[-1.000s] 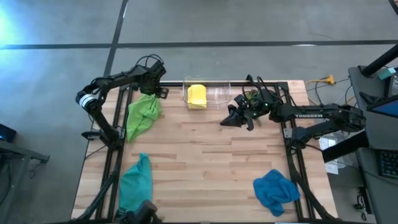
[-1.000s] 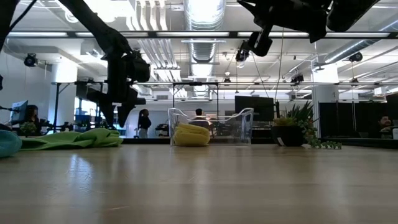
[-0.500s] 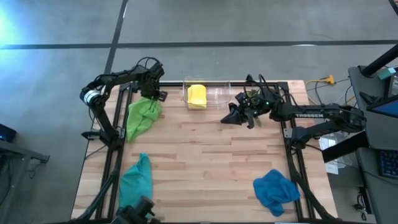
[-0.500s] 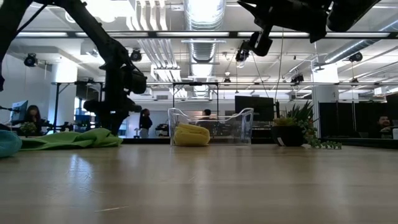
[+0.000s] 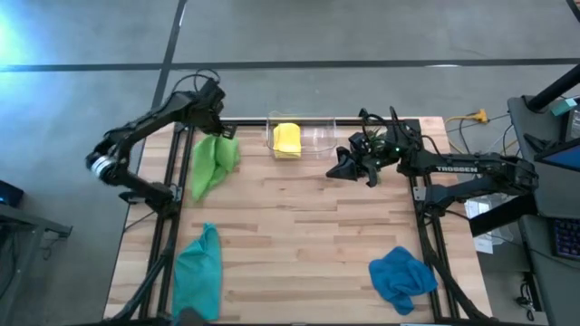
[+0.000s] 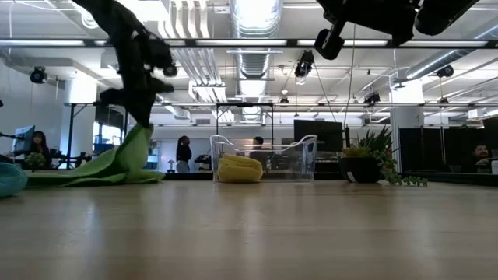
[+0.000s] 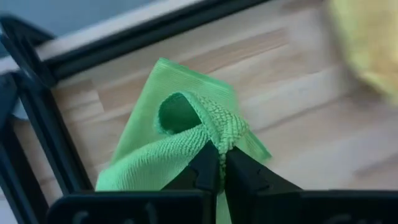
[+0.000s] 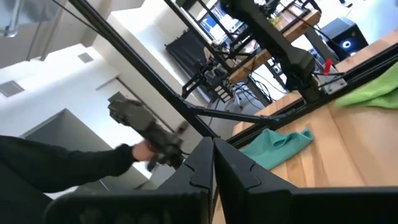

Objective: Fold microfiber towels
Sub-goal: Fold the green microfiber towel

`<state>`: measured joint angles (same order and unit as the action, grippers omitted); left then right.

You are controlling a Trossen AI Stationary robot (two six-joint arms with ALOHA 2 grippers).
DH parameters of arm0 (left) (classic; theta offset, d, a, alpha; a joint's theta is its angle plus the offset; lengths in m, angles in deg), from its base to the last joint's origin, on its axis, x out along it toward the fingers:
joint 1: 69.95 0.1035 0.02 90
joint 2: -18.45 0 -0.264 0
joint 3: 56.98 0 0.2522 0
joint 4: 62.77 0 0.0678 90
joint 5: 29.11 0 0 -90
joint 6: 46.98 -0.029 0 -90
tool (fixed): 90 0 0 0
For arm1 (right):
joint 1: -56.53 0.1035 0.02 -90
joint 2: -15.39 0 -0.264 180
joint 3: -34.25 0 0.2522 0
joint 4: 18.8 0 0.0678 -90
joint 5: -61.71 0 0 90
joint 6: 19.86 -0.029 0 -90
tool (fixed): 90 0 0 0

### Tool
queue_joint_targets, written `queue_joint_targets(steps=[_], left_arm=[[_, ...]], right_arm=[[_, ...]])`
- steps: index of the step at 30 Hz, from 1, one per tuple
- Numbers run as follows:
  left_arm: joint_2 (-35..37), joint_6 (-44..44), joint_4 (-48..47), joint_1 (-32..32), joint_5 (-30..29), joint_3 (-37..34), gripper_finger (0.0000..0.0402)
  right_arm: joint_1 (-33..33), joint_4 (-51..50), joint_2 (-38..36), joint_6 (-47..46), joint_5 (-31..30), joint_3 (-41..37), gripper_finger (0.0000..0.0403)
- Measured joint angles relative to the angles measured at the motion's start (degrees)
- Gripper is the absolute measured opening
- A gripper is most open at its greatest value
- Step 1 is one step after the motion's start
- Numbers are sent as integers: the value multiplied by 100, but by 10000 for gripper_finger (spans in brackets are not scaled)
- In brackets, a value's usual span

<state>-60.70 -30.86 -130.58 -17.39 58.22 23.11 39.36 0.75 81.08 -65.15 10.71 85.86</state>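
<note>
Left pincer [image 7: 219, 163] is pinching a bunched corner of the lime green towel [image 5: 213, 163] at the surface's [image 5: 308, 235] far left edge and raising it, probably to shake it flat for folding. Right pincer [image 5: 343, 170], pressed together and empty, waits above the surface near the clear bin [image 5: 317, 136].

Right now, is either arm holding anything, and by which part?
The left gripper pinches the lime green towel by a bunched fold at its edge, lifting that end off the table. The right gripper holds nothing.
</note>
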Motion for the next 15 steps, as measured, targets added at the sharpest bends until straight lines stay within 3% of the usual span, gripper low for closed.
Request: queue_joint_targets(steps=[8, 15], left_arm=[[1538, 17, 46, -668, 413, 0, 1], [2380, 2, 235, -1437, 465, -4, 0]], right_arm=[[2, -4, 0, 28, -2, 0, 9], [7, 45, 1, 26, -58, 43, 9]])
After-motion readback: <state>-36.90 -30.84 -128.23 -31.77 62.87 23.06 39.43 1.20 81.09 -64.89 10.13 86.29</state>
